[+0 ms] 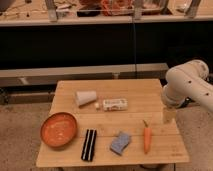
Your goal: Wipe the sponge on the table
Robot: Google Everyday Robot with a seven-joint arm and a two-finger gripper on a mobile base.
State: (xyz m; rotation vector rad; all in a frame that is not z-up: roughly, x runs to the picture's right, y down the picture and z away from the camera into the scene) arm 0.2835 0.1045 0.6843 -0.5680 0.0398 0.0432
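The blue-grey sponge (pixel 120 142) lies flat near the front edge of the light wooden table (pixel 140 92), slightly right of the middle. My white arm comes in from the right, and the gripper (pixel 169 115) hangs over the table's right edge. It is open and holds nothing. The gripper is above and to the right of the sponge, well apart from it, with an orange carrot (pixel 147 138) lying between them.
A black ribbed block (pixel 89 145) lies left of the sponge, and an orange bowl (pixel 59 130) sits at the front left. A tipped white cup (pixel 86 97) and a white printed bottle (pixel 115 104) lie mid-table. A long dark shelf unit (pixel 100 45) stands behind.
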